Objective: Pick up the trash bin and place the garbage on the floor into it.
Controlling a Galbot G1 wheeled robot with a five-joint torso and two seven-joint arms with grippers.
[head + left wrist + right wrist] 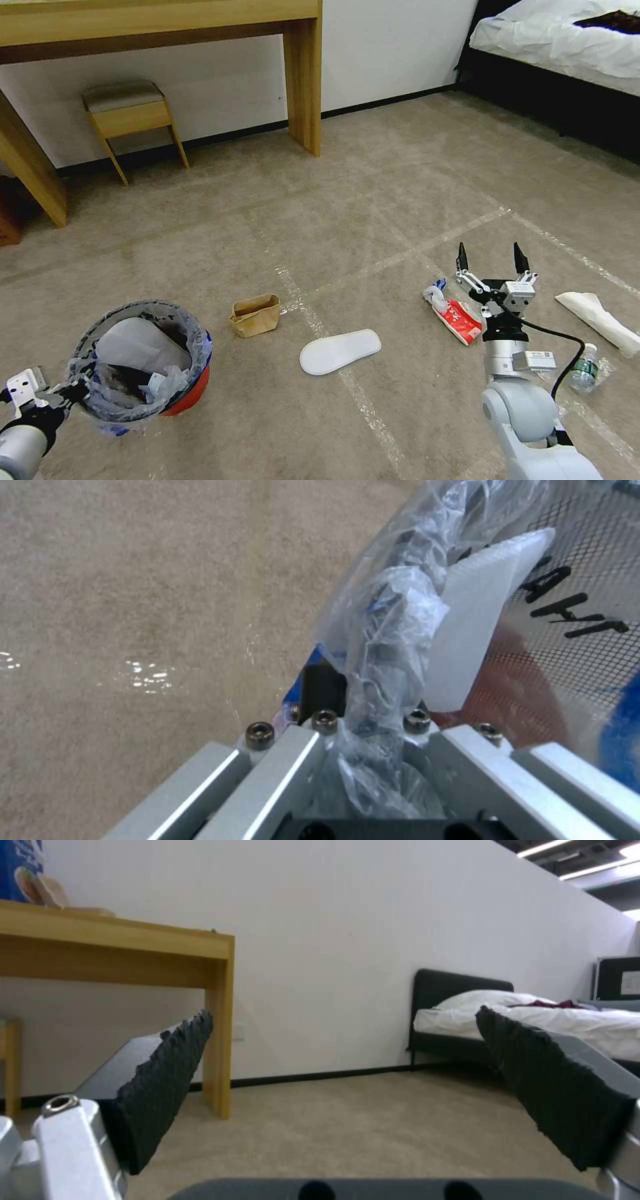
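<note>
In the head view the left gripper (70, 390) sits at the lower left of the frame, clamped on the near rim of the trash bin (190, 393); the left wrist view shows its fingers (320, 690) pinching the bagged rim between them; the bin, red with a clear liner, holds a white slipper and other litter. On the floor (373, 200) lie a brown paper bag (255, 315) just right of the bin, a white slipper (339, 351) at lower centre, a red wrapper (457, 317) right of that, a small plastic bottle (585, 368) and a white paper wad (600, 320) at the right edge. The right gripper (493, 259) hovers above the carpet just beside the red wrapper, its jaws spread wide and holding nothing; the right wrist view shows both toothed pads (167, 1080) well apart.
</note>
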